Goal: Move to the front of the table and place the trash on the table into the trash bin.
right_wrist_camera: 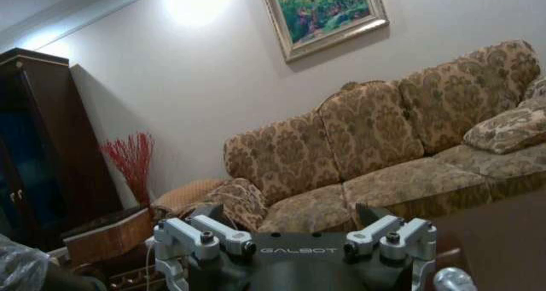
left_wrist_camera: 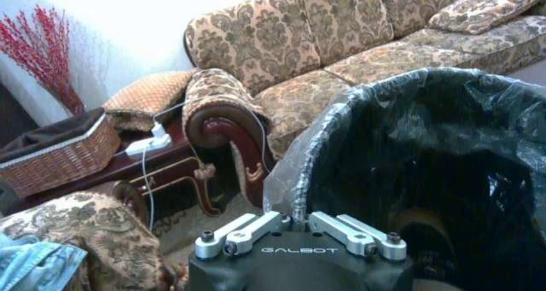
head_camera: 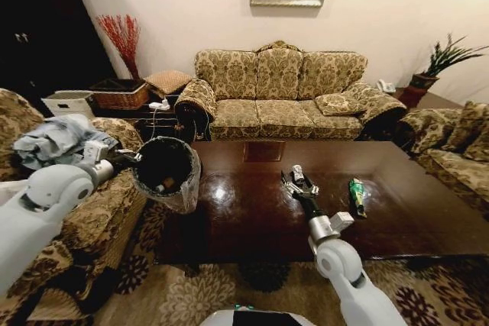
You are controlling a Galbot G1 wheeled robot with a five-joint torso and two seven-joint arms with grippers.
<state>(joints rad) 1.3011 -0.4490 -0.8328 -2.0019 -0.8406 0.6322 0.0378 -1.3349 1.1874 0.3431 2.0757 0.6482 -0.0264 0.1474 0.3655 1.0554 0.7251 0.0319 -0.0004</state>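
Left end effector [head_camera: 131,156] closed on rim of black trash bin [head_camera: 170,175], held tilted off the tabletop's [head_camera: 229,219] left edge, above the armchair [head_camera: 114,204]; something tan inside. Right end effector [head_camera: 295,182] over tabletop centre, fingers spread near one silvery-white can [head_camera: 297,174]. One green packet [head_camera: 356,195] just to its right, apart. Sofa [head_camera: 279,93] behind.

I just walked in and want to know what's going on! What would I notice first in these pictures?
You'd first see the left gripper holding up the trash bin, black with a plastic liner, beside the table's left end. Next, the right gripper reaches over the shiny dark table at a silvery-white can, with a green packet lying just to its right. Behind it all stands a big flowery sofa.
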